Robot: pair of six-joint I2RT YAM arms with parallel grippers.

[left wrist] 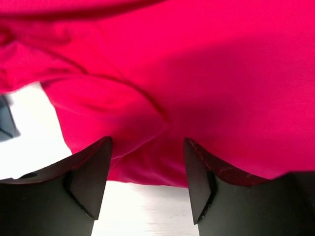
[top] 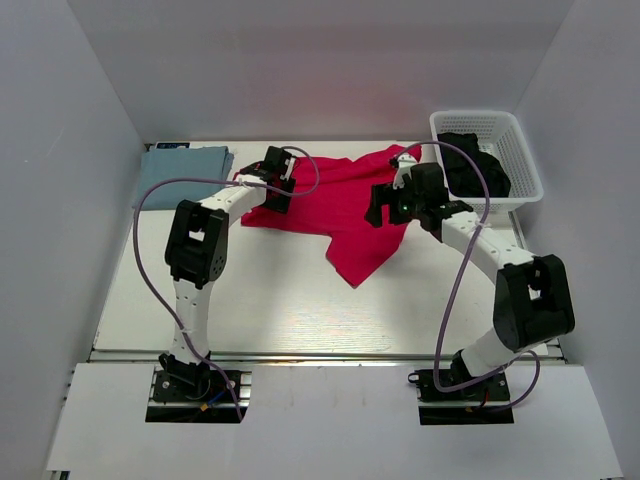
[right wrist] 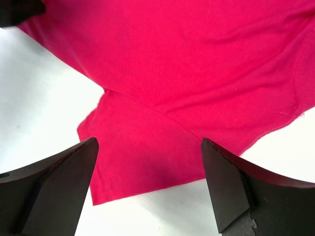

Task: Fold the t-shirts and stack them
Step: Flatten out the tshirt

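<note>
The crimson red t-shirt (top: 345, 205) lies spread and rumpled on the white table, one sleeve pointing toward the front. A pale blue-grey t-shirt (top: 180, 168) lies folded at the back left. My left gripper (top: 278, 185) is open, low over the red shirt's left edge; in the left wrist view the red shirt (left wrist: 197, 83) fills the frame and its hem lies between the fingers (left wrist: 91, 172). My right gripper (top: 385, 205) is open above the red shirt's right part; in the right wrist view the red shirt (right wrist: 187, 88) and its sleeve show between the fingers (right wrist: 224, 189).
A white plastic lattice basket (top: 520, 150) stands at the back right with a dark garment (top: 478, 165) inside. White walls enclose the table on three sides. Purple cables loop from both arms.
</note>
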